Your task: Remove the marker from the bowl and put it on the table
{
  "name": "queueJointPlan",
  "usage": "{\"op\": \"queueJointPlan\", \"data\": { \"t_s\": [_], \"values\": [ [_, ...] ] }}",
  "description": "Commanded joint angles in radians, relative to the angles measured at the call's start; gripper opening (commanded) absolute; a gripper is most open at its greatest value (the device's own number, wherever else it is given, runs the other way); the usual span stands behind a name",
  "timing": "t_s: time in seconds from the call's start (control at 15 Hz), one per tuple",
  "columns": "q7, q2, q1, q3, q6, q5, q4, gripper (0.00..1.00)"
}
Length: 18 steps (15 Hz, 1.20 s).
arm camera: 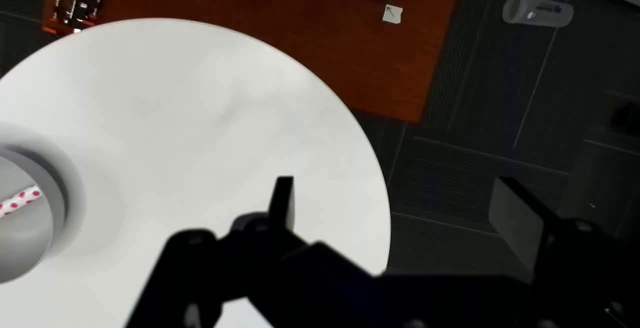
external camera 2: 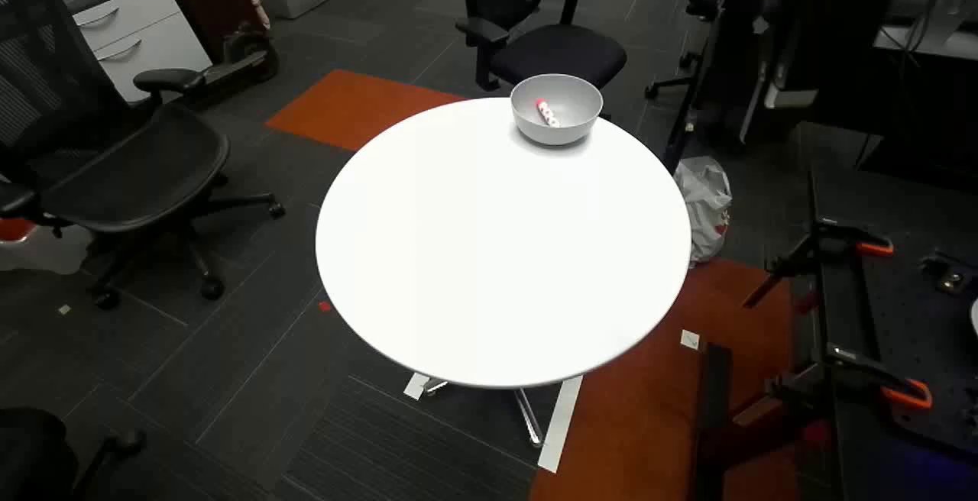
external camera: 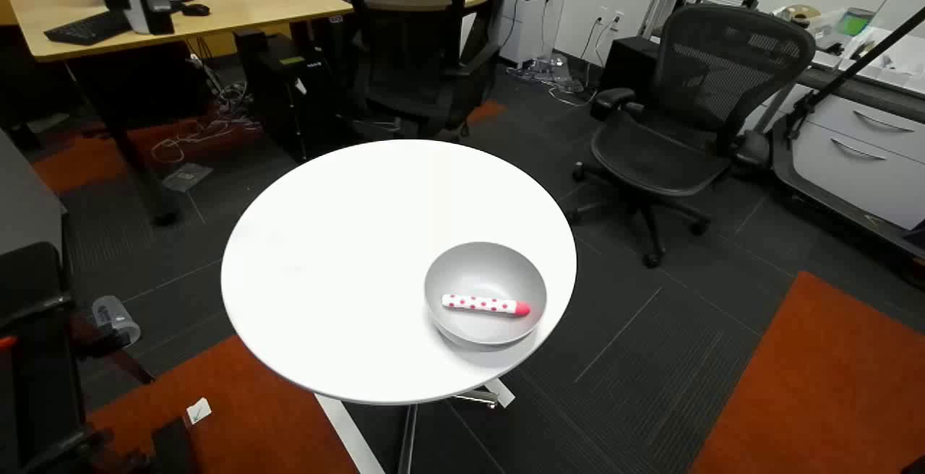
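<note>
The marker, white with red dots and a red end, lies inside the grey bowl in both exterior views (external camera: 484,305) (external camera 2: 547,113). Part of it also shows at the left edge of the wrist view (arm camera: 20,201). The round grey bowl (external camera: 478,261) (external camera 2: 556,135) stands upright near the edge of the round white table (external camera: 332,264) (external camera 2: 497,256). In the wrist view the bowl (arm camera: 56,193) is cut off by the left edge. My gripper (arm camera: 394,180) is open and empty, over the table's edge and well apart from the bowl. It shows in both exterior views.
Black office chairs (external camera: 694,98) (external camera 2: 542,43) stand around the table. A dark bench with orange-tipped clamps (external camera 2: 901,394) is beside it in an exterior view. A wooden desk (external camera: 238,4) stands behind. A clear cup (arm camera: 537,10) lies on the floor.
</note>
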Motion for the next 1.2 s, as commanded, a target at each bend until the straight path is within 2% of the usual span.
{"op": "queueJointPlan", "data": {
  "t_s": [0.0, 0.4, 0.53, 0.73, 1.13],
  "values": [
    [-0.001, 0.0, -0.007, 0.007, -0.002, 0.001, 0.002, 1.0],
    [-0.001, 0.0, -0.007, 0.007, -0.002, 0.001, 0.002, 1.0],
    [0.035, 0.005, -0.018, 0.004, 0.031, 0.0, 0.004, 1.0],
    [0.108, 0.025, -0.058, -0.017, 0.146, -0.006, 0.023, 1.0],
    [0.161, 0.186, -0.177, -0.124, 0.44, -0.016, 0.098, 1.0]
  ]
}}
